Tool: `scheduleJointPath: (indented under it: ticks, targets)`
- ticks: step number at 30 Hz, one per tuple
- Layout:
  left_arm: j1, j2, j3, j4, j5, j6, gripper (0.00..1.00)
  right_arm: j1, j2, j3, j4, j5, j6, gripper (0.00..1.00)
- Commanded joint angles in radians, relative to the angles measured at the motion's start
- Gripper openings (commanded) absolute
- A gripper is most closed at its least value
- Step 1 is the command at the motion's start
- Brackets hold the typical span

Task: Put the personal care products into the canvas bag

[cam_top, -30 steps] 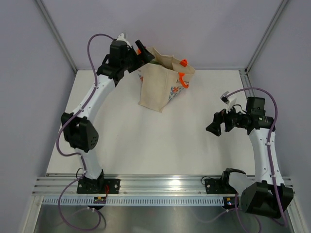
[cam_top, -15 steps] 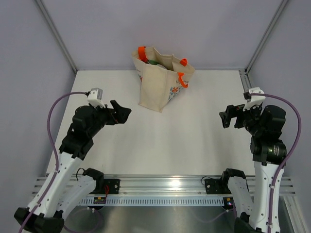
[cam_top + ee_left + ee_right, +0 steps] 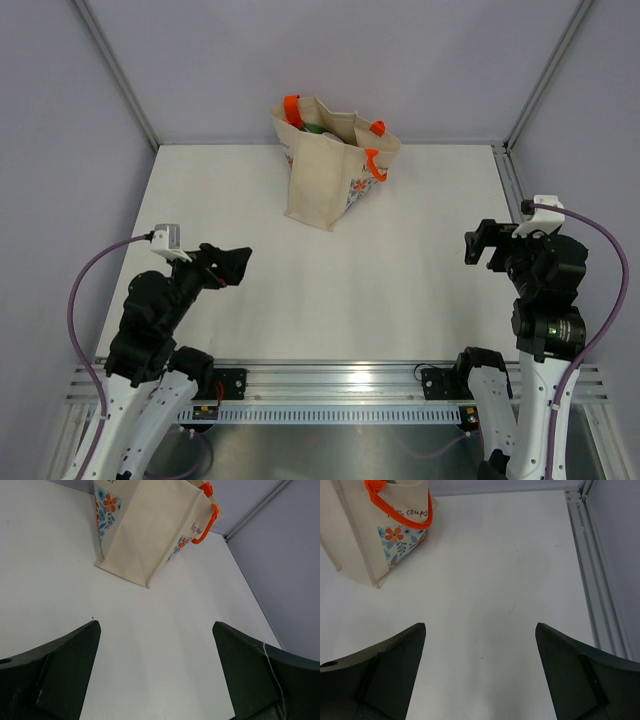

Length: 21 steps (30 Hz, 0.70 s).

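Note:
The beige canvas bag (image 3: 325, 185) stands upright at the back middle of the table, with orange handles (image 3: 377, 165) and a flower print on its side. It also shows in the left wrist view (image 3: 150, 535) and the right wrist view (image 3: 365, 535). A bit of green (image 3: 314, 128) shows inside its open mouth; no bottles lie on the table. My left gripper (image 3: 237, 266) is open and empty, raised at the near left. My right gripper (image 3: 478, 243) is open and empty, raised at the near right. Both are far from the bag.
A white table top (image 3: 400, 270) is bounded by grey walls. An aluminium rail (image 3: 340, 378) runs along the near edge, and a metal track (image 3: 592, 580) runs along the right edge.
The left arm has drawn back from the bag toward the near edge. The left gripper, at the bag's mouth a second ago, now is raised at the near left.

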<state>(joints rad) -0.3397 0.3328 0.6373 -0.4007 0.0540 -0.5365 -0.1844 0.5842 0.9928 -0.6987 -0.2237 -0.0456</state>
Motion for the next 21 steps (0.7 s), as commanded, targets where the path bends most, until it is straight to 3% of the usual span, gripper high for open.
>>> scheduleJointPath:
  ticks: [1, 21]
  targets:
    - [-0.002, 0.015, -0.002, -0.003, -0.011, -0.017, 0.99, -0.004, -0.023, 0.001, 0.056, 0.041, 0.038, 0.99]
    - [-0.002, 0.018, 0.071, -0.098, 0.018, 0.059, 0.99, -0.004, -0.034, -0.034, 0.074, 0.083, 0.087, 1.00]
